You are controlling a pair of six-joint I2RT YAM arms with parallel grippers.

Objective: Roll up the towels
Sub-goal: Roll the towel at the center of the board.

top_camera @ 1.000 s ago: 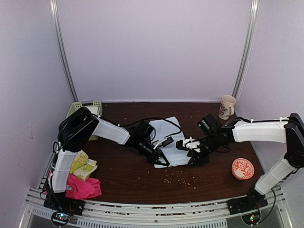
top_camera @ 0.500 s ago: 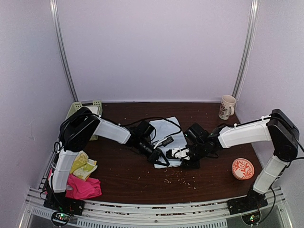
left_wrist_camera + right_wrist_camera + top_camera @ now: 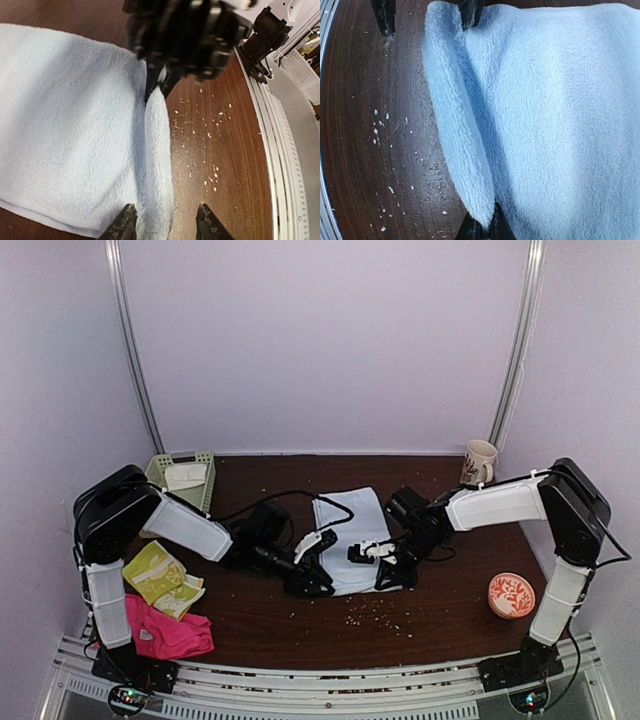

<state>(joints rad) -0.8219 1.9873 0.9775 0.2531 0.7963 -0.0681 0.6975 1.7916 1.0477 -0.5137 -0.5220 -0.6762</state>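
Pale blue terry, the towel (image 3: 550,115) lies flat on the dark table (image 3: 250,625) just ahead of both sets of jaws. Its near hem is turned over into a low, soft ridge, which we read as the first turn of a roll. The right gripper (image 3: 482,229) is clenched on one end of that ridge, the fold nipped between its tips and the flat of the cloth spreading away to one side of them. The left gripper (image 3: 166,225) is released. Its jaws stand apart astride the other end of the ridge, one tip over the flat cloth and the other over bare wood. The fold runs between them toward the right gripper's tips, and we see no pinch there.

We judge the step in hand to be starting the roll of this towel, with only one end gripped. The next move, in our view, calls for the left jaws to close on the fold between them so that both ends are held alike. Both wrists would then carry the ridge over the flat part together. If one end leads, the roll could go crooked, and the fleecy pile looks likely to slip from a shallow pinch.

Well to the outer side of the left jaws, the yellow-green towels (image 3: 160,575) and the hot-pink towel (image 3: 175,635) lie loose, so most of the task looks to be ahead of us
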